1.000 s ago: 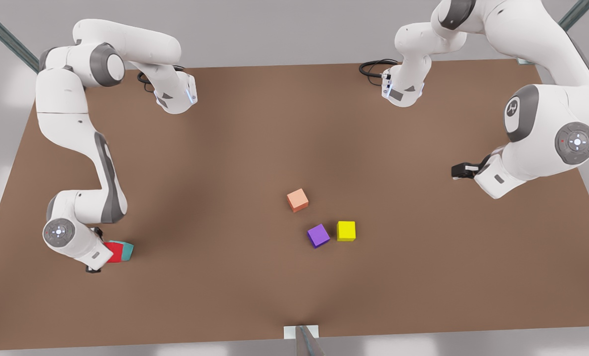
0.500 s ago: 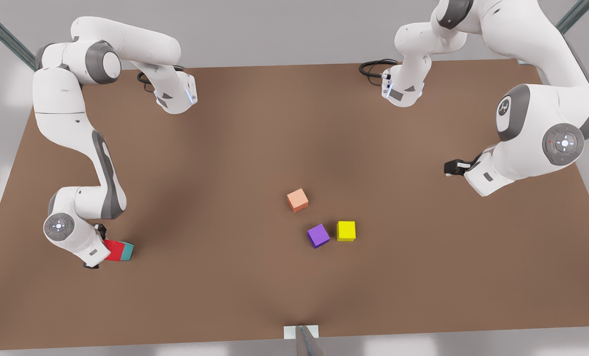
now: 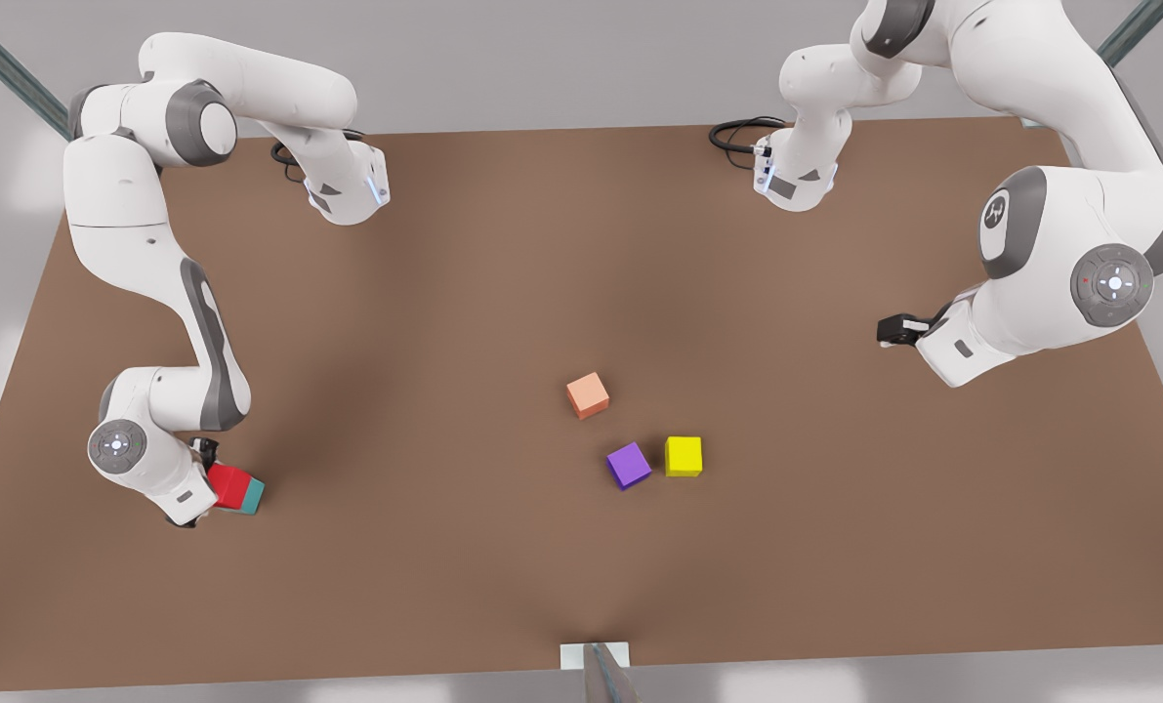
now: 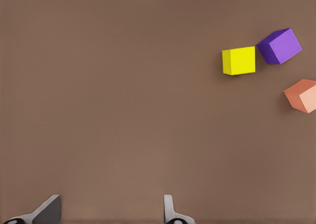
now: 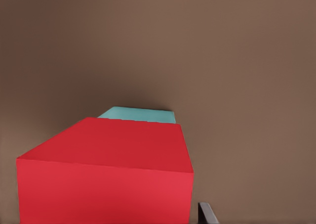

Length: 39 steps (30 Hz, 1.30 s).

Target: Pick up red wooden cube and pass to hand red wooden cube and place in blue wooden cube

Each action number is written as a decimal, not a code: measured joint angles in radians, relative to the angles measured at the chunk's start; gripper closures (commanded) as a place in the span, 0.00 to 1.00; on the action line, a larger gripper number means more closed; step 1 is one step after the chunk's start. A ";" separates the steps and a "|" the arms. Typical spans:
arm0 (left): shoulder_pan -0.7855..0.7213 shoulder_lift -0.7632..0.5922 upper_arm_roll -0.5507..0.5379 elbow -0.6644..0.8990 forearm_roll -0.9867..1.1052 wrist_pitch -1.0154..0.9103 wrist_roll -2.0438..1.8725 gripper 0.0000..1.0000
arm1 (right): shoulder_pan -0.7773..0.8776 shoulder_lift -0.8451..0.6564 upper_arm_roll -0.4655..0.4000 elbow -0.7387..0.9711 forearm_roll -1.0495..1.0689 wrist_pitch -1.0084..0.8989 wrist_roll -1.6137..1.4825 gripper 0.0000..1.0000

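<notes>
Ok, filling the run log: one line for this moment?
right gripper: holds red wooden cube over blue wooden cube | left gripper: open, waiting

Front view looks down over the table (image 3: 503,293); wrist views look close at it.

There are five cubes on the brown table (image 3: 503,293). One is a red cube (image 3: 228,485). One is a teal cube (image 3: 253,495), and it is touching the red one. One is an orange cube (image 3: 588,394). One is a purple cube (image 3: 629,465). One is a yellow cube (image 3: 684,456).

There are two white robot arms. One arm (image 3: 166,293) is on the front view's left. The other arm (image 3: 1059,244) is on the front view's right.

There is one table.
</notes>
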 measured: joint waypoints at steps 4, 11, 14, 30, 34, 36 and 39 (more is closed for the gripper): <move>0.000 0.000 0.000 0.000 0.000 0.000 0.002 0.00 | -0.006 0.001 0.002 0.001 0.001 0.000 0.009 0.00; 0.000 -0.001 0.000 0.000 0.000 0.000 0.005 0.00 | -0.010 -0.014 0.005 0.001 0.022 -0.016 0.019 0.00; 0.000 -0.001 0.000 0.000 0.000 0.000 0.005 0.00 | -0.010 -0.028 0.007 0.006 0.033 -0.034 0.022 0.00; 0.000 0.000 0.000 0.000 0.000 0.000 0.008 0.00 | 0.074 -0.136 0.051 0.235 0.268 -0.513 0.362 0.00; 0.000 0.000 0.000 0.000 0.000 0.000 0.008 0.00 | 0.120 -0.170 0.044 0.344 0.253 -0.686 0.599 0.00; 0.000 0.000 0.000 0.000 0.000 0.000 0.009 0.00 | 0.125 -0.268 0.046 0.357 0.240 -0.764 0.700 0.00; 0.000 -0.001 0.000 0.000 0.000 0.001 0.009 0.00 | 0.129 -0.407 0.046 0.298 0.242 -0.854 0.835 0.00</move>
